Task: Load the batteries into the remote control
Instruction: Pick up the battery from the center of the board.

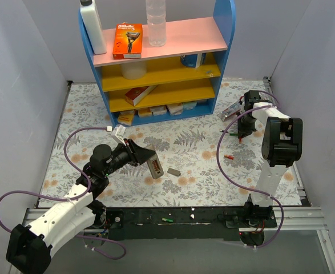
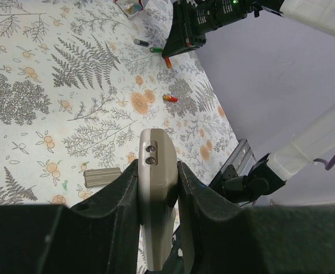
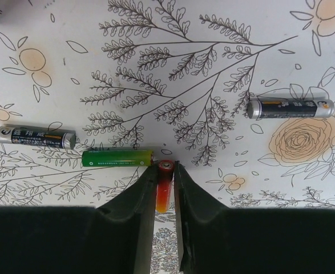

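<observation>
My left gripper (image 1: 146,158) is shut on the remote control (image 1: 154,164) and holds it above the mat, grey back showing; in the left wrist view the remote (image 2: 157,165) stands edge-on between the jaws. My right gripper (image 3: 165,166) is shut on a red battery (image 3: 165,191), tip down at the mat. A green battery (image 3: 117,157) lies just left of it. Dark batteries lie at the far left (image 3: 36,137) and upper right (image 3: 290,108). Another red battery (image 1: 229,156) lies apart on the mat and also shows in the left wrist view (image 2: 170,98).
A loose grey cover piece (image 1: 173,170) lies on the mat right of the remote. A blue shelf unit (image 1: 161,63) with boxes and bottles stands at the back. An opened silver pack (image 1: 231,110) lies near the right arm (image 1: 278,137).
</observation>
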